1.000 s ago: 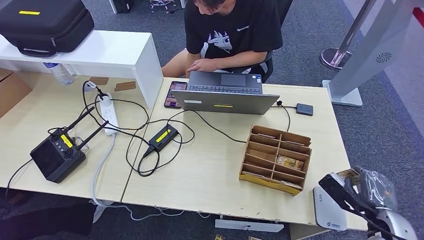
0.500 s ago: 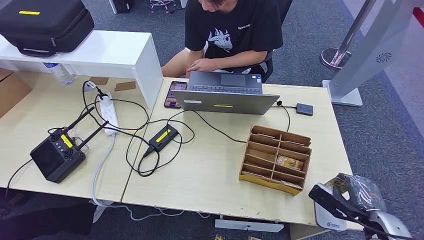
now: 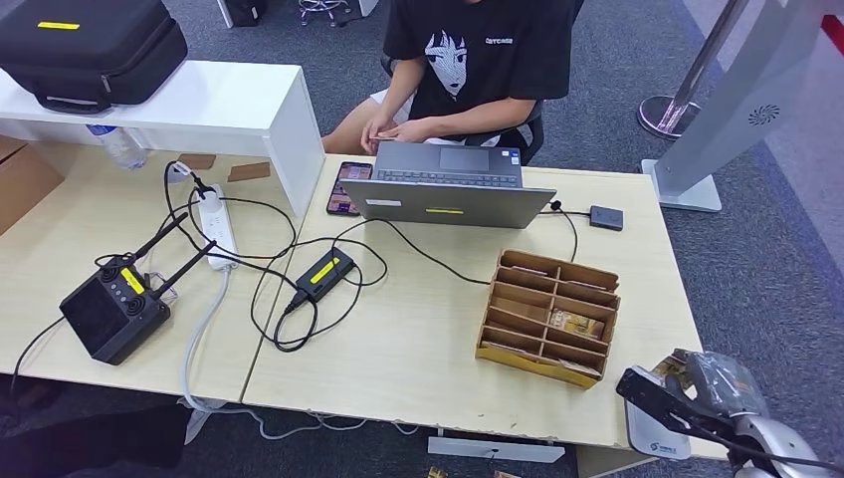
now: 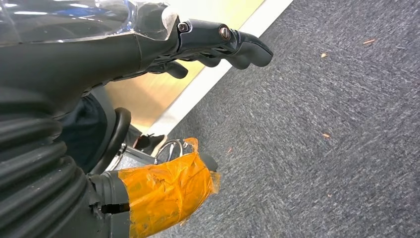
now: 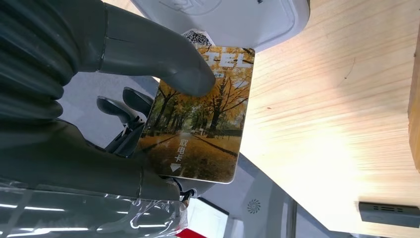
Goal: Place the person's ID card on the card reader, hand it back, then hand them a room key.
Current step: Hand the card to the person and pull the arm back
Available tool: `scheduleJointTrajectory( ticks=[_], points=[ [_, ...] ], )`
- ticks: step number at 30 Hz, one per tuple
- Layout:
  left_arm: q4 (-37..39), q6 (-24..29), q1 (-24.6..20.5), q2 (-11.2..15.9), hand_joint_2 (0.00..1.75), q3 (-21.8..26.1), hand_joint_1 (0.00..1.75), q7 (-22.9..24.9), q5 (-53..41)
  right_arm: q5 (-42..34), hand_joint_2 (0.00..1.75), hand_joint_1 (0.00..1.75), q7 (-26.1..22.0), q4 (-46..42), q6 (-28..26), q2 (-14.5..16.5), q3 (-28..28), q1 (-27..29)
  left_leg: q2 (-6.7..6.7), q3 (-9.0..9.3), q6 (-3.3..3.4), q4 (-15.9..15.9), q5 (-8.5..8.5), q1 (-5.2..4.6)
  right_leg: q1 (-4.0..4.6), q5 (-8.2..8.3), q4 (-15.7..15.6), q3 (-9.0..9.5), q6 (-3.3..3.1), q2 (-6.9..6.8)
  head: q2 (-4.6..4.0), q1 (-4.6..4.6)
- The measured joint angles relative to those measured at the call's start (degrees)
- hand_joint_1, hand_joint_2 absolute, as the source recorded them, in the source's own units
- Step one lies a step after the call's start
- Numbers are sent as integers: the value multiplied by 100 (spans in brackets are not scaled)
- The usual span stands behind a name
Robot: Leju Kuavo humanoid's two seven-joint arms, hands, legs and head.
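Cardboard organizer (image 3: 549, 317) at 10 o'clock of right robot hand (image 3: 697, 393); card (image 5: 198, 119) pinched thumb-to-fingers, just beside card reader (image 3: 652, 428); left robot hand (image 4: 148, 44) holds nothing.

Bare tabletop (image 3: 418, 349) left of cardboard organizer (image 3: 548, 317); laptop (image 3: 445, 184), cables (image 3: 299, 289) crowd beyond.

The card (image 5: 198, 119), printed with an avenue of yellow autumn trees, sits pinched under the right hand's (image 5: 124, 114) thumb; its top edge overlaps the white card reader (image 5: 233, 20), which lies flat at the desk's near right corner.
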Motion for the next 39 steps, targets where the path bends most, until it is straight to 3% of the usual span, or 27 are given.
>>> scheduleJointTrajectory(
  ticks=[15, 21, 24, 26, 28, 30, 31, 35, 39],
  points=[
    [0, 0, 0, 0, 175, 0, 0, 0, 1, -3, 175, 175, -9, 82, -63, -39, 61, -62, 0, 5, 0, 0, 0, 0, 0, 1, 0, 5, 0, 0, 0, 0],
    [0, 0, 1, -1, 175, 0, 0, 1, 79, -86, 175, 175, -149, -64, -585, -35, 65, 57, -1, 4, 0, 0, 0, -1, -1, 0, 0, 4, 0, -1, 0, 0],
    [0, 0, 2, -6, 175, 0, 0, 1, 114, -8, 175, 175, -332, -327, -1208, 16, 29, 211, -1, 3, 0, 0, 0, 0, 0, 0, 0, 4, 0, -1, 0, 0],
    [0, 0, 3, -13, 175, 0, 0, -29, 110, -27, 175, 175, -678, -583, -1871, 178, -15, 278, 3, -2, -1, -3, -1, 1, 3, -1, 2, 5, -1, 2, 0, 1],
    [0, 0, 3, -22, 175, 2, 0, -152, 18, -449, 175, 175, -1476, -848, -2352, 474, 39, 134, 21, -7, -5, -9, -3, 3, 6, 2, 8, 2, -6, 20, 0, 0],
    [1, 0, -19, -29, 175, 5, 0, -312, -161, -981, 175, 175, -2321, -974, -2343, 856, 287, -400, 65, 2, -10, -14, -3, 3, 7, 10, 14, -9, -18, 62, 0, -1],
    [2, 0, -48, -30, 175, 5, 0, -379, -272, -1166, 175, 175, -2502, -944, -2199, 1074, 484, -802, 86, 12, -14, -15, 0, 4, 7, 15, 16, -14, -24, 82, 0, -2],
    [13, 0, -152, -23, 175, 4, 0, -590, -617, -1566, 175, 175, -2200, -309, -1573, 1840, 1268, -2502, 95, 18, -38, -17, 28, 6, 7, 33, 28, -24, -29, 96, 0, 1],
    [53, 0, -164, -2, 175, 5, 0, -770, -882, -1614, 0, 175, -1836, 752, -1202, 2529, 1939, -3849, 76, 11, -47, -17, 50, 9, 8, 46, 34, -32, -35, 86, 0, -1]
  ],
)
